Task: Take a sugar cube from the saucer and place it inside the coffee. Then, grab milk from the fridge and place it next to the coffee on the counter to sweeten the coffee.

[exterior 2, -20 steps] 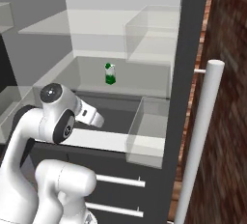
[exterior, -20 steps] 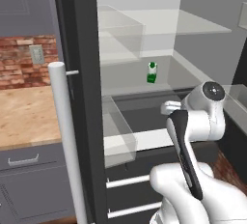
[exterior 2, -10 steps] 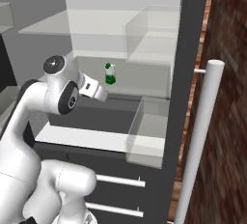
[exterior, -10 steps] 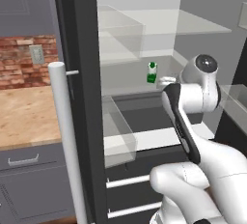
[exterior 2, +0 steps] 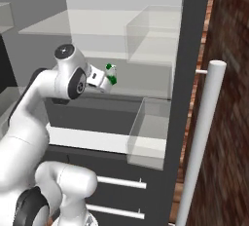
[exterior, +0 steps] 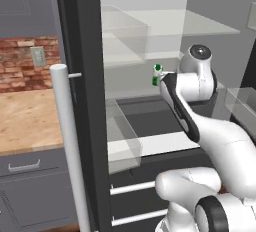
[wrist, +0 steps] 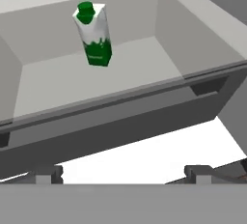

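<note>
Jaws wide, short of milk point(wrist: 94, 34), unobstructed.

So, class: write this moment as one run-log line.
phase: reaching for milk | fridge: open | gripper: open, short of milk | milk: upright on shelf

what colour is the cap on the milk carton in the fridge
Green, atop the white milk carton; clearest in the hand view.

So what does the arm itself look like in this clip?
The arm is glossy white with rounded, tube-like links, dark grey bands at the joints and round dark caps on them. The gripper is a small white block. No cables show.
</note>
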